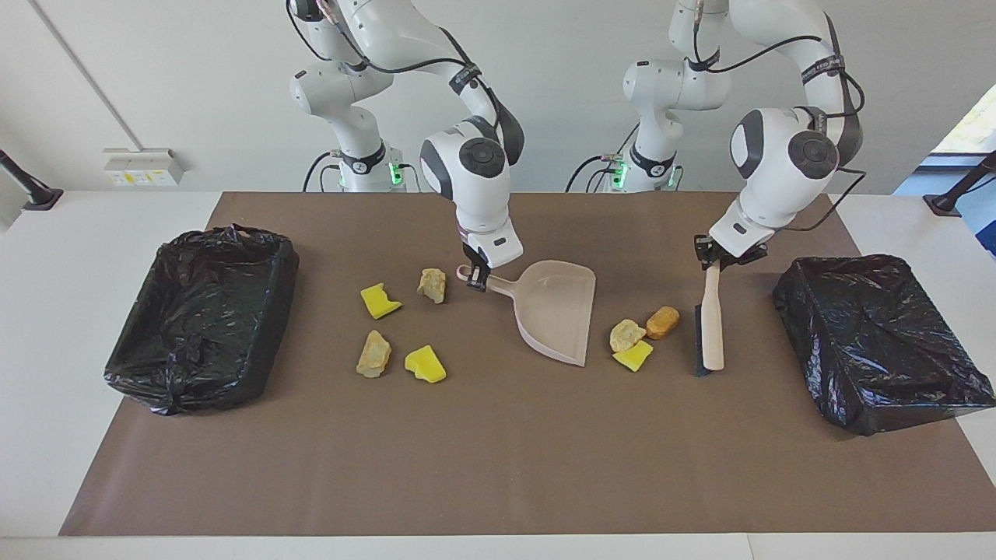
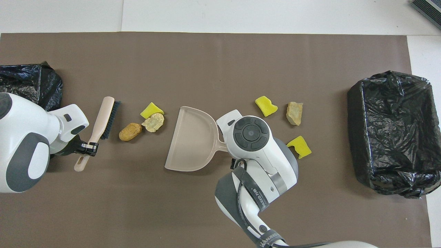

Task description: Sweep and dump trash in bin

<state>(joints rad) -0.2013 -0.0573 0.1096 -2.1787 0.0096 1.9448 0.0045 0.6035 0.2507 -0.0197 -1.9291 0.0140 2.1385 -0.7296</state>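
On the desk (image 1: 498, 482), our right end effector (image 1: 476, 278) pinches the dustpan (image 1: 556, 311) facing three scraps (image 1: 644, 333); our left end effector (image 1: 712, 260) pinches the brush (image 1: 711, 330) beside them, ready to sweep.

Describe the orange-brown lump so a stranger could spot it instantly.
Find the beige dustpan mid-table. Three scraps lie between its open mouth and the brush. The orange-brown lump is the smooth oval nearest the brush, darker than the pale rock and yellow sponge.
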